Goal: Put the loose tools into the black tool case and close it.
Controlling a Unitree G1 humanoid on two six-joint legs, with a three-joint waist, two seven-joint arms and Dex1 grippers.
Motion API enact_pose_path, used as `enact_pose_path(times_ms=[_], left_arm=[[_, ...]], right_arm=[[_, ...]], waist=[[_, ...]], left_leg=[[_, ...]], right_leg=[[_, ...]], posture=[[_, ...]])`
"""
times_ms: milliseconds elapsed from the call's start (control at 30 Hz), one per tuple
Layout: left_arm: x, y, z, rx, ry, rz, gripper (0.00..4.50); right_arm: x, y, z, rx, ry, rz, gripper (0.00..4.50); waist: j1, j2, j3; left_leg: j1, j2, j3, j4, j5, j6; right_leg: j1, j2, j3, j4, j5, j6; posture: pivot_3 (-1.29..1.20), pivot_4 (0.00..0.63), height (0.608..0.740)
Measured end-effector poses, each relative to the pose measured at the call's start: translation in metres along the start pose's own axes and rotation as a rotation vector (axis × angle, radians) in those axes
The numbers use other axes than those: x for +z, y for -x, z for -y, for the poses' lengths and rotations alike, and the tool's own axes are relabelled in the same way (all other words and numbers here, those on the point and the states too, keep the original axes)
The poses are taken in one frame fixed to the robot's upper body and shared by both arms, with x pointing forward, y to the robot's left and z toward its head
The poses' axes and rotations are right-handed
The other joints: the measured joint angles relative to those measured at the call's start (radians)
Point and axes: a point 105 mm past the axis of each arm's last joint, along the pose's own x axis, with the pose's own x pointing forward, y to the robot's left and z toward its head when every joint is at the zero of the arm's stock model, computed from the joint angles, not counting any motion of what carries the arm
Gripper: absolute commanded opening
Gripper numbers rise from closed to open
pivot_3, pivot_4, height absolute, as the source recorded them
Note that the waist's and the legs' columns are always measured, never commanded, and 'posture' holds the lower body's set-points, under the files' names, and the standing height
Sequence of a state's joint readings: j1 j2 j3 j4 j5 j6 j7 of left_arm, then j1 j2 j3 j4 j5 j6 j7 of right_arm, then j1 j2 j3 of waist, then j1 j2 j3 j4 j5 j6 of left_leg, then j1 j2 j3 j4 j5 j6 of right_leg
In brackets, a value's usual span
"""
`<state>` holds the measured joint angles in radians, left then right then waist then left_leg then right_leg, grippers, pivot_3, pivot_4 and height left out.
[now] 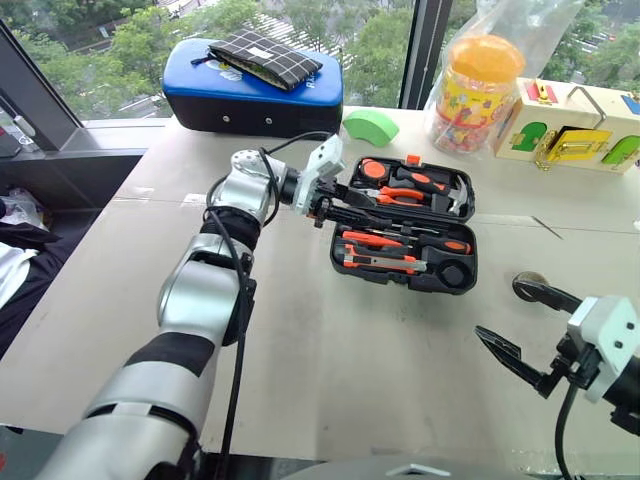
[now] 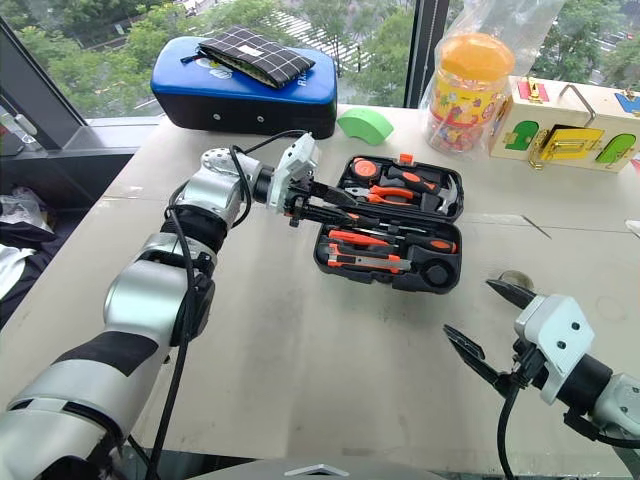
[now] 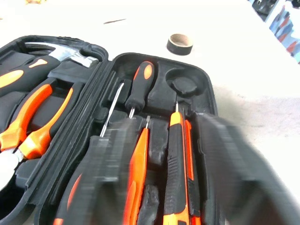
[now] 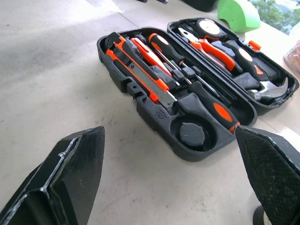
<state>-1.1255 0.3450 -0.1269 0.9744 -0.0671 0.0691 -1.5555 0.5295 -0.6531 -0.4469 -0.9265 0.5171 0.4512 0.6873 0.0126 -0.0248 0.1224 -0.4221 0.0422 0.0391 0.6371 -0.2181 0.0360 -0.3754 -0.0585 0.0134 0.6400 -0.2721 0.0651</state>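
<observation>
In the left eye view, the left arm is being held out across the table (image 1: 300,400), its left gripper (image 1: 338,211) pointing right at the left edge of the black tool case (image 1: 405,225), which is lying open in the middle of the table. The fingers are seen only slightly parted, with nothing visibly pinched. The right gripper (image 1: 512,318) is being held low at the near right, fingers spread wide and empty.

In the left wrist view, blurred black fingers (image 3: 108,178) are hovering just over the moulded recesses, where screwdrivers (image 3: 140,86) and a knife (image 3: 174,164) are lying.

In the right wrist view, the ribbed plastic case is lying beyond the spread fingers (image 4: 70,183), well apart.
</observation>
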Motion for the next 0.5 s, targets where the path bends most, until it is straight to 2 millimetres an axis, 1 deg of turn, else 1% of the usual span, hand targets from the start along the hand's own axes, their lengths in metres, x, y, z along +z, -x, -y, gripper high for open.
enact_pose_path(times_ms=[67, 233, 333, 400, 500], left_arm=[[-0.014, -0.007, 0.005, 0.016, 0.012, -0.003, 0.15], [-0.041, -0.025, 0.013, 0.075, -0.001, -0.063, 0.15], [-0.05, -0.03, 0.012, 0.116, -0.044, -0.095, 0.15], [-0.052, -0.039, 0.011, 0.141, -0.07, -0.095, 0.15], [-0.055, -0.043, 0.008, 0.171, -0.089, -0.098, 0.15]], right_arm=[[0.002, -0.002, 0.002, 0.005, 0.008, 0.009, 4.5], [0.0, -0.004, 0.006, 0.023, 0.018, 0.003, 4.5], [0.002, -0.006, 0.007, 0.032, 0.029, 0.01, 4.5], [0.003, -0.007, 0.008, 0.038, 0.034, 0.01, 4.5], [0.003, -0.008, 0.009, 0.04, 0.037, 0.009, 4.5]], waist=[[0.0, 0.0, 0.0], [0.002, 0.0, 0.0], [0.002, 0.0, 0.0], [0.003, 0.0, 0.0], [0.003, 0.0, -0.001]], left_leg=[[0.001, 0.0, 0.0, 0.0, 0.0, 0.0], [0.001, 0.0, 0.001, 0.0, 0.0, 0.0], [0.003, 0.0, 0.002, 0.0, 0.0, 0.0], [0.005, 0.0, 0.003, 0.0, 0.0, 0.0], [0.007, 0.0, 0.004, 0.0, 0.0, 0.0]], right_leg=[[0.0, 0.0, 0.0, 0.001, 0.0, 0.0], [0.0, 0.0, 0.001, 0.001, 0.0, 0.0], [0.001, 0.0, 0.003, 0.001, 0.0, 0.0], [0.004, 0.0, 0.002, 0.001, 0.0, 0.0], [0.006, 0.0, 0.002, 0.001, 0.0, 0.0]], posture=[[0.0, 0.15, 0.74], [0.0, 0.15, 0.74], [0.0, 0.15, 0.74], [0.0, 0.15, 0.74], [0.0, 0.15, 0.74]])
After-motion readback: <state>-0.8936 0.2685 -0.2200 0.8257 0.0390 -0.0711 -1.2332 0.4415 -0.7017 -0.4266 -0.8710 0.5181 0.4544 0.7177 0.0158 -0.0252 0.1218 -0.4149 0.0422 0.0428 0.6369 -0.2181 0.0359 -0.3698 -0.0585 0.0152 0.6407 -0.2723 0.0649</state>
